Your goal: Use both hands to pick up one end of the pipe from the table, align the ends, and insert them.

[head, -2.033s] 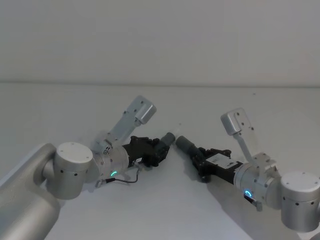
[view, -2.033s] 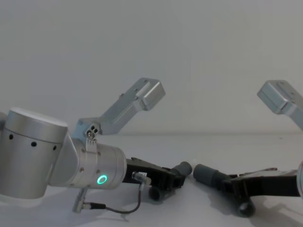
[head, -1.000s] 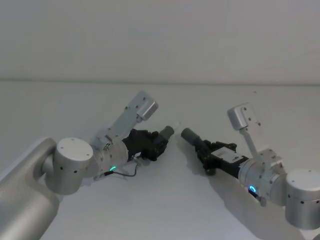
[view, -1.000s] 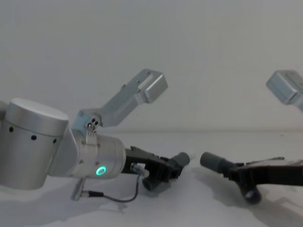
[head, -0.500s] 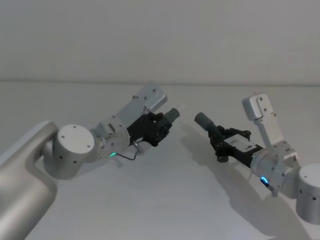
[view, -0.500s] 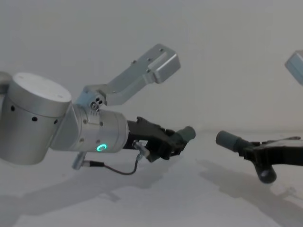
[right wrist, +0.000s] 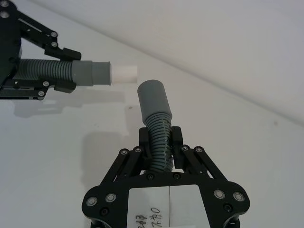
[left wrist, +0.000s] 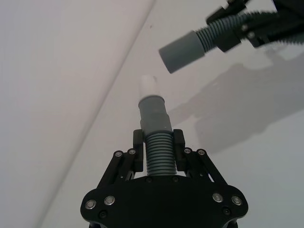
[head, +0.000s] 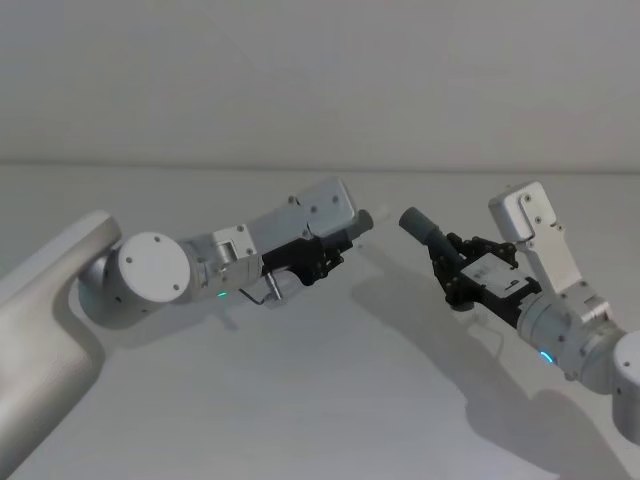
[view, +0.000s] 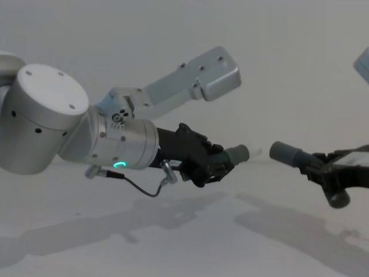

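Both grey ribbed pipe pieces hang above the white table point(head: 300, 400). My left gripper point(left wrist: 157, 140) is shut on the ribbed middle of the left pipe piece point(left wrist: 153, 116), which has a white tip point(left wrist: 148, 85). My right gripper point(right wrist: 160, 137) is shut on the ribs of the right pipe piece point(right wrist: 152, 97). In the head view the left end point(head: 360, 224) and the right end point(head: 415, 222) face each other across a small gap. The chest view has the left end point(view: 237, 154) and right end point(view: 286, 153) at about the same height, apart. The ends do not touch.
Shadows of both arms fall on the bare table point(view: 190, 248) under them. A plain wall point(head: 320, 80) closes the far edge. The silver left arm point(view: 52, 127) takes up the left of the chest view.
Both grippers have risen off the table with their pipe pieces. The left piece still points up-right, but a little less steeply. The ends now face each other in the air.
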